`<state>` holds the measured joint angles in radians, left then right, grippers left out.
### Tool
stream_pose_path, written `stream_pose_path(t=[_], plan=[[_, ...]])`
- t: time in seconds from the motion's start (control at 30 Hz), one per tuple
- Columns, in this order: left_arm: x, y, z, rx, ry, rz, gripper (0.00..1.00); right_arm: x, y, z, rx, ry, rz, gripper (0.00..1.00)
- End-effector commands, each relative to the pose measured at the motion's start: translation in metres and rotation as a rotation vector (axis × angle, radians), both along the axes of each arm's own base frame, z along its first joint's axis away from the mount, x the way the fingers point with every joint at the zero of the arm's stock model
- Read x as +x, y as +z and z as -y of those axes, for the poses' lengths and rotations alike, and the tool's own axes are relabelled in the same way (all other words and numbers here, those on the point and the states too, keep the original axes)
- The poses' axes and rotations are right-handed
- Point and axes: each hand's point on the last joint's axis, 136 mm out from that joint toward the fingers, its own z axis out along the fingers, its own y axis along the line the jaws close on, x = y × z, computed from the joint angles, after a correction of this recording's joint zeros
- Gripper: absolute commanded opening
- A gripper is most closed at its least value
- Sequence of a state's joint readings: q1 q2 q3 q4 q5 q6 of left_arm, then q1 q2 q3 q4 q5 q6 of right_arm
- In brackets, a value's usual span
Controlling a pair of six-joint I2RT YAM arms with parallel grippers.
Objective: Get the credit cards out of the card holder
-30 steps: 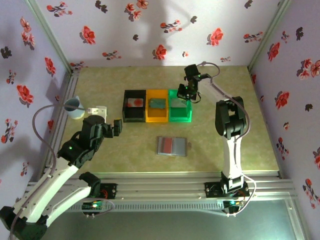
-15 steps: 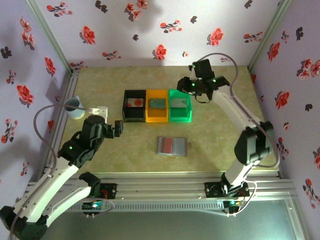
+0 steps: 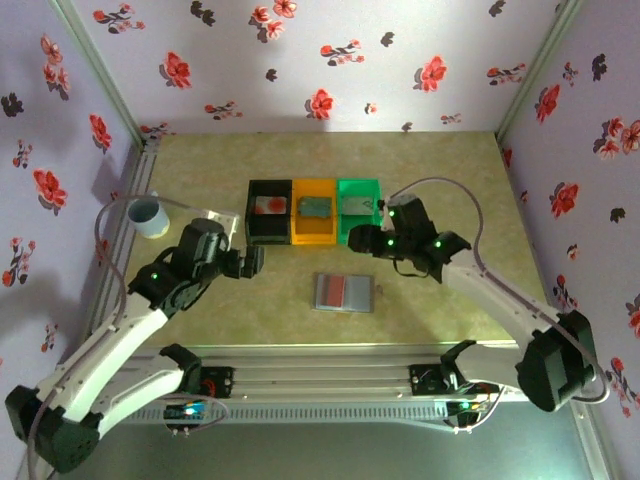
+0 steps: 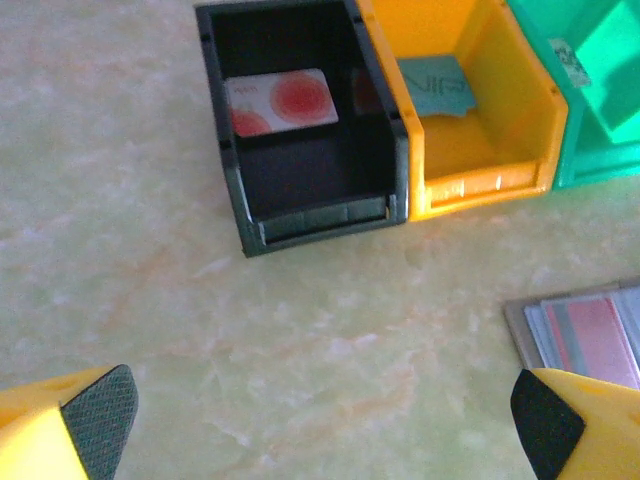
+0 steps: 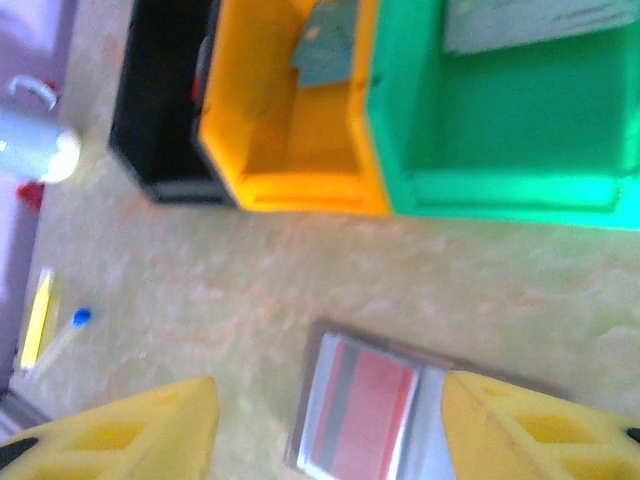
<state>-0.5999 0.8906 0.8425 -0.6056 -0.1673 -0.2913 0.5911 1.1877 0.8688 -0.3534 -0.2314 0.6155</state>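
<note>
When I look down through the right wrist camera, the card holder [image 5: 410,420] lies on the table right under the right gripper [image 5: 328,440]. It sits low in the gap between the two yellow fingers [image 5: 130,430]. Those jaws stand wide apart and hold nothing.

The holder lies open like a book. Its long side runs from one finger across to the other. On one half I see a red card [image 5: 365,415], and I take it to be the one I have to pull out next. The card's long side points away from the jaws, toward the green bin [image 5: 500,190]. So I think the fingers would close across its short side.

From above, the right gripper hangs just past the far edge of the holder, very near it. The left gripper [image 3: 252,262] is well off to one side. Its jaws are wide open too, and empty. In the left wrist view the holder only peeps in beyond one finger, outside the gap.

So the right arm is the nearer one, and I judge the next move belongs to it. It needs to come down and a little back over the holder. The card is thin and lies flat, so I think catching its edge may be hard.
</note>
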Motion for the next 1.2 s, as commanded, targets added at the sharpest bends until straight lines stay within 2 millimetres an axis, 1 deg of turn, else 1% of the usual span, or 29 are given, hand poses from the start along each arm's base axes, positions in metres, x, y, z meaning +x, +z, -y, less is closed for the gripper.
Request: stream_pose_path(t=[0.0, 0.1, 0.23, 0.33, 0.5, 0.57, 0.7, 0.77, 0.83, 0.93, 1.03, 1.1, 1.17], plan=[[-0.006, -0.003, 0.008, 0.030, -0.049, -0.077, 1.00, -0.015, -0.001, -0.009, 0.035, -0.014, 0.044, 0.63], [-0.010, -0.008, 0.016, 0.042, -0.057, -0.125, 1.00, -0.032, -0.016, -0.014, 0.088, -0.017, 0.022, 0.65], [-0.019, -0.013, 0.029, 0.015, -0.055, -0.200, 1.00, -0.052, -0.034, -0.019, 0.089, 0.008, -0.020, 0.63], [-0.030, -0.025, 0.044, -0.027, -0.061, -0.282, 1.00, -0.062, -0.042, -0.020, 0.101, 0.010, -0.057, 0.59], [-0.044, -0.041, 0.063, -0.033, -0.059, -0.358, 1.00, -0.073, -0.058, -0.027, 0.145, 0.024, -0.095, 0.54], [-0.047, -0.046, 0.071, -0.026, -0.065, -0.381, 1.00, -0.075, -0.063, -0.028, 0.141, 0.027, -0.106, 0.52], [-0.050, -0.055, 0.084, -0.012, -0.067, -0.414, 1.00, -0.075, -0.070, -0.028, 0.123, 0.022, -0.113, 0.40], [-0.050, -0.059, 0.090, -0.015, -0.065, -0.425, 1.00, -0.074, -0.075, -0.025, 0.103, 0.007, -0.117, 0.37], [-0.051, -0.062, 0.100, -0.037, -0.077, -0.432, 1.00, -0.072, -0.083, -0.017, 0.059, -0.026, -0.123, 0.34], [-0.051, -0.064, 0.115, -0.069, -0.098, -0.435, 1.00, -0.071, -0.097, -0.008, 0.005, -0.062, -0.137, 0.27], [-0.050, -0.062, 0.127, -0.111, -0.118, -0.422, 1.00, -0.071, -0.108, -0.004, -0.018, -0.078, -0.149, 0.22], [-0.049, -0.061, 0.134, -0.142, -0.126, -0.415, 1.00, -0.070, -0.114, -0.002, -0.036, -0.087, -0.156, 0.18], [-0.048, -0.061, 0.138, -0.163, -0.126, -0.410, 1.00, -0.069, -0.119, 0.001, -0.059, -0.095, -0.156, 0.17]])
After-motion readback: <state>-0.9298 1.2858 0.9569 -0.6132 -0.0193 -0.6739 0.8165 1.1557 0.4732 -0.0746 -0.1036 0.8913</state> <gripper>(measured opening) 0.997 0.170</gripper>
